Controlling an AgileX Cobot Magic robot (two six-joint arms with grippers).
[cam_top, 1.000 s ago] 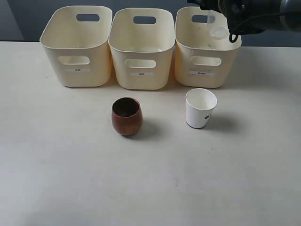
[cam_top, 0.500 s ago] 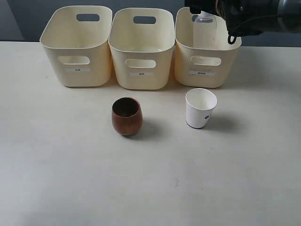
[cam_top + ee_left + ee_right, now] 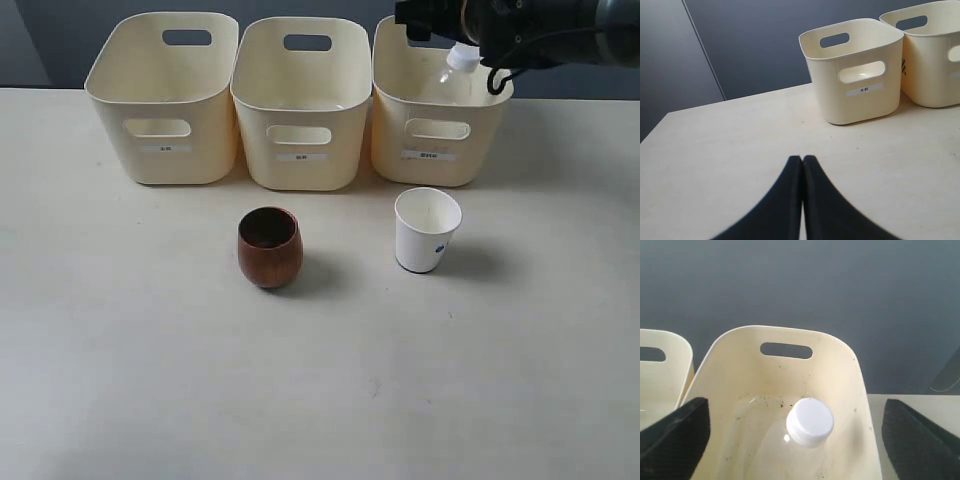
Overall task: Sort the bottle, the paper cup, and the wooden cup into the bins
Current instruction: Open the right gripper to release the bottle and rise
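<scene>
On a pale tabletop [image 3: 150, 380], nearest the exterior camera, stood two upright cups, well apart. The reddish-brown wooden cup [image 3: 269, 246] was on the left, its inside dark. The white paper cup [image 3: 427, 230] was on the right, with a small blue mark on its side and a bare white inside. Behind them three cream bins sat side by side in a row. The left bin [image 3: 165, 100] and middle bin [image 3: 300, 105] showed only their plain inner walls. The right bin [image 3: 435, 125] held the clear bottle [image 3: 455, 75], which leaned with its white cap near the rim. Above that bin hung the right tool [image 3: 794, 412]. Its dark fingers [image 3: 675, 440] were spread wide to either side of the bottle and touched nothing. The right wrist view looked down into that bin. It showed the cap from above and small brown specks on the bin's inner wall, which the exterior view did not resolve. The left wrist view alone showed the left tool [image 3: 801, 165]. Its fingers were pressed together, holding nothing, above bare tabletop. Beyond them, the left bin's front label [image 3: 864, 89] carried dark characters too small to make out in the exterior view.
</scene>
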